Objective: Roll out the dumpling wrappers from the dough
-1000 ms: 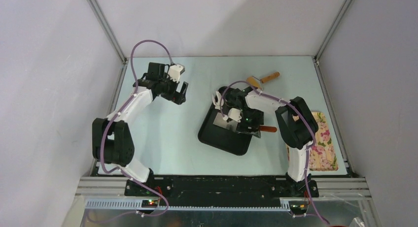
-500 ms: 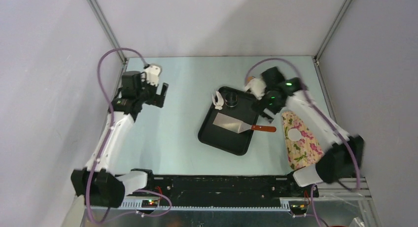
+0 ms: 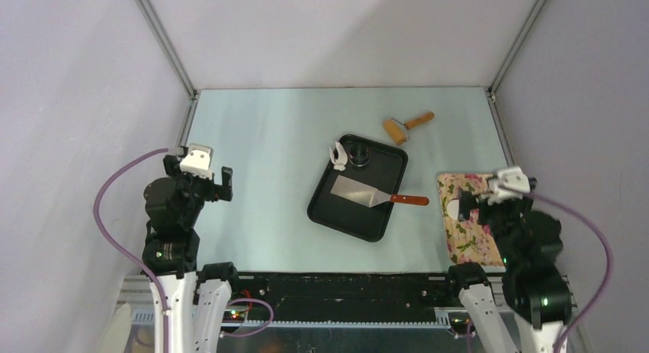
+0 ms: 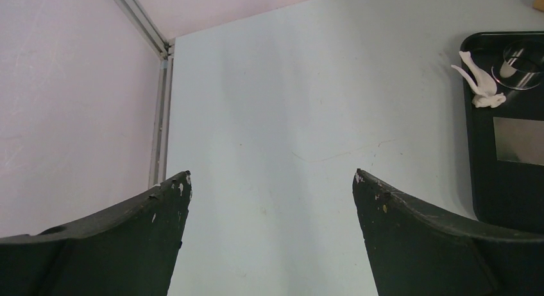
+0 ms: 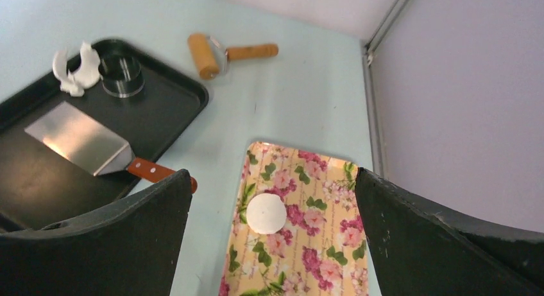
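Both arms have pulled back to the near edge of the bench [image 3: 268, 138]. Pressed to a white round with no long axis, the dough [image 5: 265, 213] lies on the flowered mat [image 5: 321, 244], just ahead of the right gripper [image 5: 272, 175], whose jaws stand wide and empty. The left gripper [image 4: 271, 174], equally open, hangs well apart, so the right arm is nearer.

Pale-blue table [image 3: 268, 138] — black tray [image 3: 348, 213] centre; rolling pin [image 3: 408, 124] behind it; floral mat [image 3: 468, 242] at right.
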`<control>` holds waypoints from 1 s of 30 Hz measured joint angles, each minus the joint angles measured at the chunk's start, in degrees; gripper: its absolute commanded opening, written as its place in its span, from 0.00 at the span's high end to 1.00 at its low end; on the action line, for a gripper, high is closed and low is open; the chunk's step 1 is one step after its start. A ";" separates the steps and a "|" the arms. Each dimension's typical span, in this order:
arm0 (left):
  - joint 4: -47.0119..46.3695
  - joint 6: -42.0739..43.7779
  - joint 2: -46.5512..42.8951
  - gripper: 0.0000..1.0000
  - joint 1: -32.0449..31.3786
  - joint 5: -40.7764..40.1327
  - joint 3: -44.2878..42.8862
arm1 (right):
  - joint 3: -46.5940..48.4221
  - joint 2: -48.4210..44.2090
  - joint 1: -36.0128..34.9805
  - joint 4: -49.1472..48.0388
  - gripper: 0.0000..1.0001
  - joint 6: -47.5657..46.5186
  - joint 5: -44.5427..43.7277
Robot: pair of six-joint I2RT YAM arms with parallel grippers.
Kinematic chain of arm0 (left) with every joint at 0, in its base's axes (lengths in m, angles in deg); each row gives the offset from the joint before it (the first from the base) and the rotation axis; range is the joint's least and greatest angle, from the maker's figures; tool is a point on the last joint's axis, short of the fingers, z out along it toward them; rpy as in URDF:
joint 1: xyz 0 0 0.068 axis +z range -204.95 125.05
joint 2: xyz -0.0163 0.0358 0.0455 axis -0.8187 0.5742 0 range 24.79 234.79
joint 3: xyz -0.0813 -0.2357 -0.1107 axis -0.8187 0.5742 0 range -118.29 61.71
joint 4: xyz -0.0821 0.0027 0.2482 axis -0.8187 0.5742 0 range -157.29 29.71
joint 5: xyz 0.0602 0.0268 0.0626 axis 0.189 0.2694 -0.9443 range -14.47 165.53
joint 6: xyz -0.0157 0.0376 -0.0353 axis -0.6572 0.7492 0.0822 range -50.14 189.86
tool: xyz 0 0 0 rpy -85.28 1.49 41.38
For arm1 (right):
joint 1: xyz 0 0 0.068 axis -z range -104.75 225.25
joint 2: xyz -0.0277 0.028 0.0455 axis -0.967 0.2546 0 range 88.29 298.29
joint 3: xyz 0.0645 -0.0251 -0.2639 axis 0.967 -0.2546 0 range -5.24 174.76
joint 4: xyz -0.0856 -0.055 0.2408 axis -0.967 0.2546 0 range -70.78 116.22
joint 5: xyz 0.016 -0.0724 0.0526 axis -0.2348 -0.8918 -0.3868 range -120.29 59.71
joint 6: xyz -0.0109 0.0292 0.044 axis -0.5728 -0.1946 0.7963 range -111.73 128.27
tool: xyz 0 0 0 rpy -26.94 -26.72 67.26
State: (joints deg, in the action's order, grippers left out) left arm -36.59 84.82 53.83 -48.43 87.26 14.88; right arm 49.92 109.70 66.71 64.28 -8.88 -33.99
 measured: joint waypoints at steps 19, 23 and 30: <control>-1.42 -1.05 0.17 0.00 0.26 -0.98 3.04 | -9.88 -13.14 3.93 -2.25 0.01 6.80 10.78; -2.10 -1.05 0.20 0.00 0.26 -0.66 3.50 | -11.89 -13.11 3.89 -2.19 0.01 5.27 13.90; -2.34 -1.03 0.17 0.00 0.26 0.39 4.52 | -13.03 -12.98 4.44 -0.90 0.01 1.42 20.96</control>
State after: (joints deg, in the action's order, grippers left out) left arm -38.93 83.80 54.00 -48.17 87.65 19.40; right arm 36.89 96.72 71.15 63.38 -7.46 -13.03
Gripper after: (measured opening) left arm 0.996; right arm 0.992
